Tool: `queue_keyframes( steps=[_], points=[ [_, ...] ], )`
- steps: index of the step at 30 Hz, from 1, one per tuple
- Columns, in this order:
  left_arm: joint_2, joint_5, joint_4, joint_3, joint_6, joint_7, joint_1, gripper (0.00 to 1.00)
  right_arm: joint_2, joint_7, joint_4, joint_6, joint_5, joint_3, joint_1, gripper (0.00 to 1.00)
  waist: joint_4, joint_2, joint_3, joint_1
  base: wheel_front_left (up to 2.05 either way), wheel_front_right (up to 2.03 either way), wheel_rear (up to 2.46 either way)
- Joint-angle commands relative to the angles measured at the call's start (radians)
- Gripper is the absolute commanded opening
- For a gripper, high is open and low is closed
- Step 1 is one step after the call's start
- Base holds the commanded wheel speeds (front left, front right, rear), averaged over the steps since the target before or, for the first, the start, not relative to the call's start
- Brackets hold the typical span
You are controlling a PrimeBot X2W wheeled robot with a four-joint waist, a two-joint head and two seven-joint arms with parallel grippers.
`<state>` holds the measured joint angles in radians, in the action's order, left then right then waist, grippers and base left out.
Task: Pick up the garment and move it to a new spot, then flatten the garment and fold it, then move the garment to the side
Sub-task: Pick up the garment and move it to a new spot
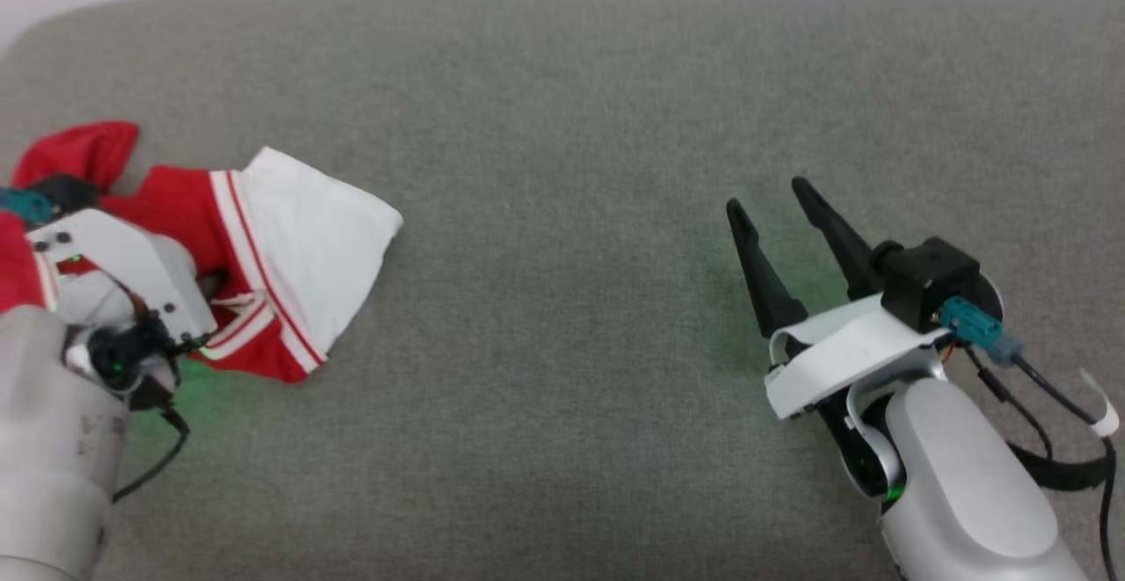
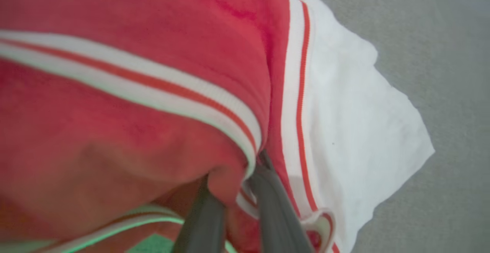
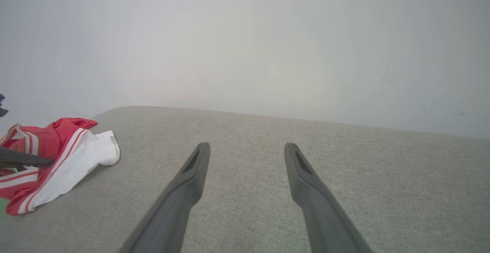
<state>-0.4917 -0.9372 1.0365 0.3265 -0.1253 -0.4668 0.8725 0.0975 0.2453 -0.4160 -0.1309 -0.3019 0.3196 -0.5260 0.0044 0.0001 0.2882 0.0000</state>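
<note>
Garment (image 1: 290, 229), a red jersey-style shirt with white sleeves and red-and-white striped trim, is seen bunched in a loose heap at the far left of the desk (image 1: 562, 106), which is covered in grey fabric. One white sleeve is spread toward the middle of the desk, and the red body is gathered behind it near the left edge. No lettering can be made out.

In the left wrist view the left tool (image 2: 235, 170) is shown nearly closed, with a fold of red cloth and striped trim pinched between its two dark fingers. The grip is judged to be taken at a bunched edge so that the whole garment can be lifted in one piece and carried to a new spot. Whether the pinch is firm enough cannot be told. The garment is not yet lifted: the sleeve lies flat on the grey fabric.

The right tool (image 1: 766, 196) is held well apart from the garment, over the right half of the desk, with its fingers spread wide and nothing between them. It is judged to be kept clear, so that the middle is left free for laying out and flattening.

A pale wall (image 3: 245, 35) is seen behind the desk.
</note>
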Motion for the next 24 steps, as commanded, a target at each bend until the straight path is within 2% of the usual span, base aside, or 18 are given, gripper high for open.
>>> queue_keyframes(
  steps=[1, 6, 9, 16, 24],
  points=[
    [0.010, 0.005, -0.005, 0.008, -0.008, 0.006, -0.009, 0.00, -0.002, 0.003, -0.002, 0.000, -0.007, -0.005, 0.012, 1.00, 0.016, -0.0001, -0.033, 0.0000, 0.00, 0.00, 0.00],
    [-0.019, -0.004, -0.026, 0.009, -0.006, 0.077, 0.058, 0.00, -0.015, 0.013, -0.008, 0.000, -0.031, -0.056, 0.052, 1.00, 0.025, -0.0001, -0.101, 0.0000, 0.00, 0.00, 0.00],
    [-0.001, -0.020, -0.049, 0.007, -0.006, 0.082, 0.086, 0.00, -0.019, 0.016, -0.004, 0.000, -0.032, -0.079, 0.063, 1.00, 0.019, -0.0001, -0.116, 0.0000, 0.00, 0.00, 0.00],
    [0.042, -0.074, -0.276, 0.082, -0.006, -0.016, 0.095, 0.00, -0.030, 0.020, 0.016, 0.000, -0.049, -0.155, 0.110, 1.00, -0.038, -0.0001, -0.147, 0.0000, 0.00, 0.00, 0.00],
    [0.112, -0.155, -0.540, 0.142, 0.008, -0.174, 0.058, 0.00, -0.042, 0.021, 0.089, 0.000, -0.073, -0.220, 0.133, 1.00, -0.182, -0.0001, -0.104, 0.0000, 0.00, 0.00, 0.00]
  ],
)
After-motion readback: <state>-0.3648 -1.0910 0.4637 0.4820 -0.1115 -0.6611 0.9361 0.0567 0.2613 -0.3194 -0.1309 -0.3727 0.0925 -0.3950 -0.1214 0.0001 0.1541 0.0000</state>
